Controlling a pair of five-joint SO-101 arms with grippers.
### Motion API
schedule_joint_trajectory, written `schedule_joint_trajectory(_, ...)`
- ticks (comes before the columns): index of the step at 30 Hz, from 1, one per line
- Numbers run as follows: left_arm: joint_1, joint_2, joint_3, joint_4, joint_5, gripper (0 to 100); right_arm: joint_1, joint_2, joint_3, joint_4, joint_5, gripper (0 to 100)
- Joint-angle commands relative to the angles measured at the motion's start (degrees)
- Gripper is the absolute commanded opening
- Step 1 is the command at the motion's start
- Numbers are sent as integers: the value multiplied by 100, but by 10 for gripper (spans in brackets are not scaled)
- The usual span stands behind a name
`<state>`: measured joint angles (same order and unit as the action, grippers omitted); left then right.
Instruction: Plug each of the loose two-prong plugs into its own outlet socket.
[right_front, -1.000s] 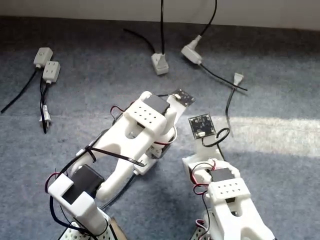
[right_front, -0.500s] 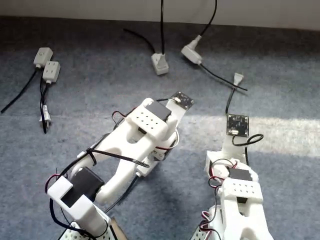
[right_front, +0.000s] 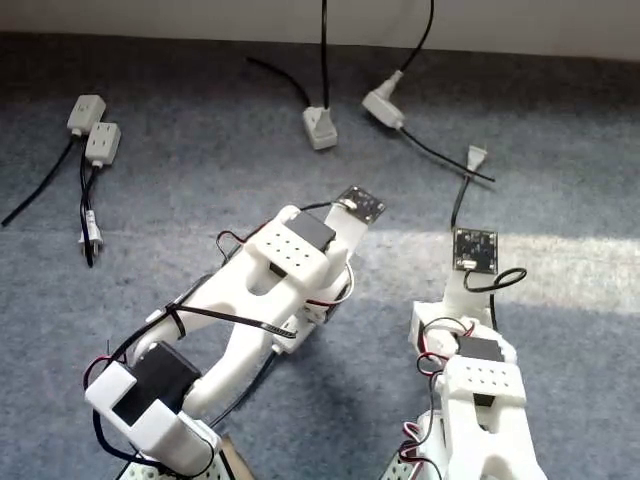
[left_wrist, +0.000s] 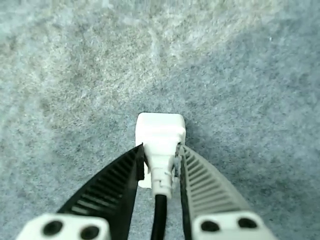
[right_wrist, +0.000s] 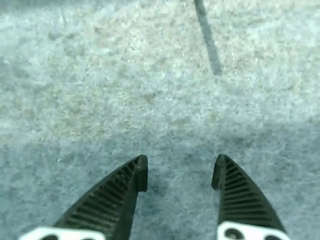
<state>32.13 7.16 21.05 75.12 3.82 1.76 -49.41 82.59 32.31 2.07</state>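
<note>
Grey carpet (left_wrist: 75, 60), white plug (left_wrist: 160, 132) pinched between left jaws

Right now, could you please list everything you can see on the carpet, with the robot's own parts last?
Carpet: one, grey-blue, under everything.
Twin blocks: two, white, black cords, close together at far left.
Small cord end: one, pale, nearer than the twin blocks.
Square block: one, white, black cord, far middle.
Angled plug: one, white, right of the square block.
Small plug: one, white, black cord, far right.
Held plug: one, white, black cord, in the left gripper.
Left gripper: one, dark fingers, shut on the held plug.
Right gripper: one, black, open over carpet.
</note>
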Motion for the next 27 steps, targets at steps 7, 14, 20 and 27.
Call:
schedule_joint_trajectory(7, -145, 1411, -725, 167, 185, 7, -101, -75, -13, -66, -9, 220)
schedule_joint_trajectory(14, -163, 1420, -708, 176, 334, 7, -101, -75, -13, -66, -9, 220)
schedule_joint_trajectory(20, -163, 1385, -752, 167, 352, 21, -110, -75, -13, -66, -9, 220)
schedule_joint_trajectory(27, -207, 787, -708, 176, 589, 133, -119, -75, -13, -75, 0, 220)
